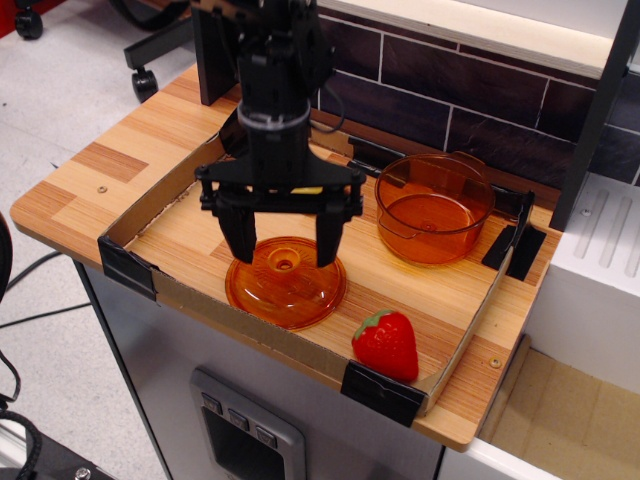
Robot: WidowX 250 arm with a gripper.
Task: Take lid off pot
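Observation:
The orange lid (286, 284) lies flat on the wooden tray near its front edge, with its small ring knob (285, 263) facing up. The orange pot (433, 208) stands uncovered at the back right of the tray, apart from the lid. My black gripper (284, 254) hangs straight above the lid with its two fingers spread wide, one on each side of the knob, and holds nothing.
A red toy strawberry (386, 344) lies at the tray's front right corner. The tray has low cardboard walls (250, 325) with black corner clips. A dark brick wall (450, 90) stands behind. A white unit (590, 280) stands to the right.

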